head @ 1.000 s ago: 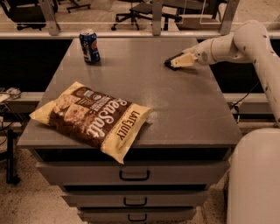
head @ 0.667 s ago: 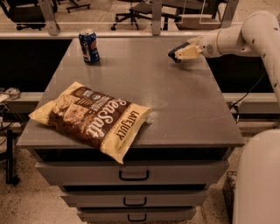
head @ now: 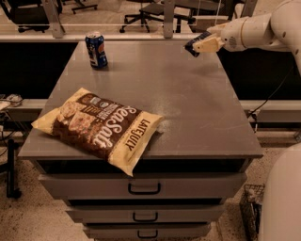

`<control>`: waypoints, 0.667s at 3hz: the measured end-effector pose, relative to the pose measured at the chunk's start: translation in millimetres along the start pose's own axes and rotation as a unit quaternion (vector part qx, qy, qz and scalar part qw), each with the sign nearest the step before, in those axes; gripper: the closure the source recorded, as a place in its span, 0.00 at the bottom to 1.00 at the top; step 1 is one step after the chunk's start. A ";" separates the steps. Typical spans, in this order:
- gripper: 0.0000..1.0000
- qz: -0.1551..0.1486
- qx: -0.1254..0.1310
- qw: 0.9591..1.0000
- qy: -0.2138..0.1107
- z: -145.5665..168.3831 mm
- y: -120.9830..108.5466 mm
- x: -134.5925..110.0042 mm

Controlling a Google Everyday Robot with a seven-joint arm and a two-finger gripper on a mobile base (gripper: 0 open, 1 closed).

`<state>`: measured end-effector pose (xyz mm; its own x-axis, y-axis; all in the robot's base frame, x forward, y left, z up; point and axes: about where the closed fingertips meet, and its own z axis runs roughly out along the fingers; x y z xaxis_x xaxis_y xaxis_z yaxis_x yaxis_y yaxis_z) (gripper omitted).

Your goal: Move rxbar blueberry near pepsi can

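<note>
The pepsi can point(head: 96, 49) stands upright at the far left of the grey cabinet top point(head: 188, 103). My gripper point(head: 201, 45) is at the far right, raised above the top's back edge, and is shut on the rxbar blueberry point(head: 194, 44), a small dark flat wrapper that sticks out to the left of the fingers. The bar hangs clear of the surface. The white arm reaches in from the upper right.
A large yellow-and-brown chip bag point(head: 99, 126) lies at the front left, overhanging the front edge. The cabinet has drawers point(head: 143, 187) below. Office chairs point(head: 150, 12) stand behind, and a wire basket point(head: 251, 207) sits on the floor at the right.
The gripper has lifted the bar off the cabinet top at the far right and raised it higher. The can and chip bag have not moved.
</note>
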<state>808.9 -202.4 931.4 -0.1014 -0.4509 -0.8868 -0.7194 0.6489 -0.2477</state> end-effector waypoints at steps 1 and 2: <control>1.00 -0.016 -0.034 0.999 -0.031 24.1 27.6 -25.6; 1.00 -0.035 -0.107 0.991 -0.074 64.8 86.8 -61.5</control>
<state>797.2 -78.6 939.1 0.0432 -0.3852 -0.9218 -0.8522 0.4673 -0.2352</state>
